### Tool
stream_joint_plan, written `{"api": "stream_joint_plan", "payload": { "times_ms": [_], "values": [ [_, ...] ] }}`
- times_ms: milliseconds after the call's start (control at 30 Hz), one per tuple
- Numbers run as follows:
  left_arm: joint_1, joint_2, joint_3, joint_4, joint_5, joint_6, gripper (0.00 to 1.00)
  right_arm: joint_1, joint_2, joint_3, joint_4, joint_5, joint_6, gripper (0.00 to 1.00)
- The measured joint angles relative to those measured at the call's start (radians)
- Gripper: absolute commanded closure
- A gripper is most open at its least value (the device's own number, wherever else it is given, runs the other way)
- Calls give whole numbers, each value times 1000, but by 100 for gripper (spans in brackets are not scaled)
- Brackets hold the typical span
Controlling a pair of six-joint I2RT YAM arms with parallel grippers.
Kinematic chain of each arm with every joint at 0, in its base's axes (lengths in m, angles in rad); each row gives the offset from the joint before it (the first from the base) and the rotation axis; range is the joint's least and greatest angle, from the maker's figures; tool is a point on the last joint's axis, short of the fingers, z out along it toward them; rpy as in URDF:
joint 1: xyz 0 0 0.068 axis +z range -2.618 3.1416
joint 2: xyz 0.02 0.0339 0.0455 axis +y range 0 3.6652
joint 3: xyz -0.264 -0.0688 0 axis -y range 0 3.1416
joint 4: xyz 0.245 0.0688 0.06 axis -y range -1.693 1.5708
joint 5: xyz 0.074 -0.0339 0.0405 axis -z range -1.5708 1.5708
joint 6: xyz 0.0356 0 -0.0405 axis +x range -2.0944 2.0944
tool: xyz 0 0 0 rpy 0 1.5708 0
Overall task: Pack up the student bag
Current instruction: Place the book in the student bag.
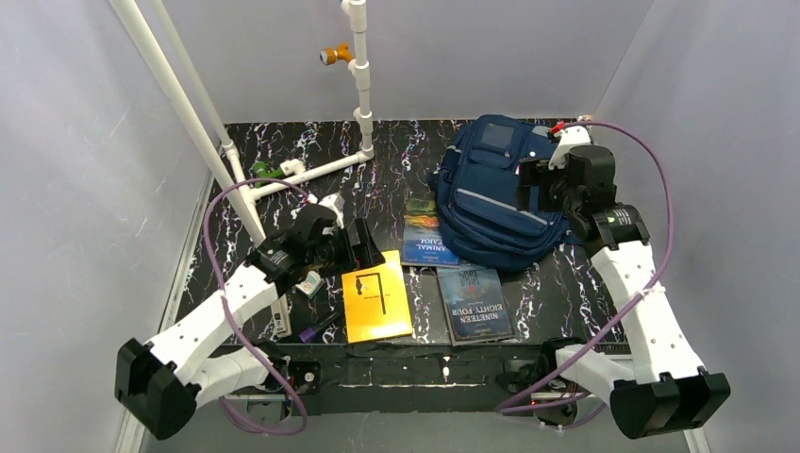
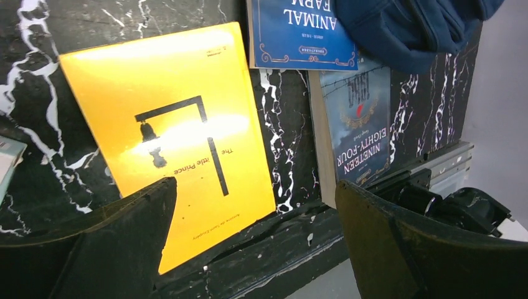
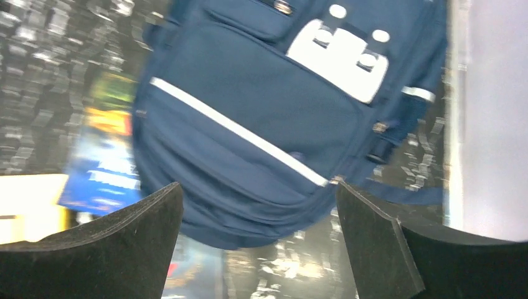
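The student bag point(image 1: 491, 193) lies flat at the back right, navy with grey stripes and a white patch point(image 3: 339, 53); its lower edge shows in the left wrist view point(image 2: 405, 31). My right gripper point(image 1: 530, 187) hovers over the bag's right side, open, with nothing between its fingers point(image 3: 258, 190). Three books lie in front of the bag: a yellow one point(image 1: 375, 294) point(image 2: 168, 124), a blue Animal Farm point(image 1: 425, 241) point(image 2: 299, 31) partly under the bag's edge, and Nineteen Eighty-Four point(image 1: 474, 304) point(image 2: 361, 124). My left gripper point(image 1: 363, 245) point(image 2: 255, 187) is open and empty by the yellow book's back left corner.
A white pipe frame point(image 1: 283, 175) rises at the back left, with an orange fitting point(image 1: 332, 55) and a green piece point(image 1: 262, 170). Small stationery lies under my left arm: a white box point(image 1: 309, 283) and a dark pen point(image 1: 316, 327). The table's front edge point(image 2: 280, 249) is near.
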Motion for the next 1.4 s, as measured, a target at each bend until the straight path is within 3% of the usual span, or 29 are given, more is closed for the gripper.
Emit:
{"api": "stream_joint_plan", "payload": {
  "times_ms": [133, 233, 333, 433, 567, 667, 733, 1000, 1067, 1167, 1400],
  "values": [
    [0, -84, -36, -16, -47, -28, 2, 109, -18, 42, -6, -67, 208, 2],
    [0, -113, -37, -21, -94, -39, 2, 315, -9, -3, 72, -101, 349, 2],
    [0, -133, -37, -38, -138, -40, 2, 605, 31, -143, 221, -122, 477, 4],
    [0, -164, -37, -56, -171, -41, 2, 716, 69, -361, 402, -187, 626, 7],
    [0, -202, -37, -60, -179, -42, 4, 719, 134, -500, 475, -198, 746, 21],
    [0, -158, -49, -28, -124, -42, 6, 719, 126, -514, 494, -150, 801, 17],
    [0, -80, -52, 13, -64, -41, 8, 719, 102, -514, 502, -94, 825, 15],
    [0, 318, 20, 186, 116, -28, 17, 637, -40, -555, 429, 111, 871, 31],
    [0, 412, 87, 216, 134, -14, 18, 591, -66, -602, 430, 111, 882, 32],
    [0, 530, 186, 246, 138, 19, 20, 510, -76, -667, 450, 68, 898, 43],
    [21, 763, 375, 232, 145, 72, 24, 412, -15, -690, 491, -12, 903, 42]
  ]
}}
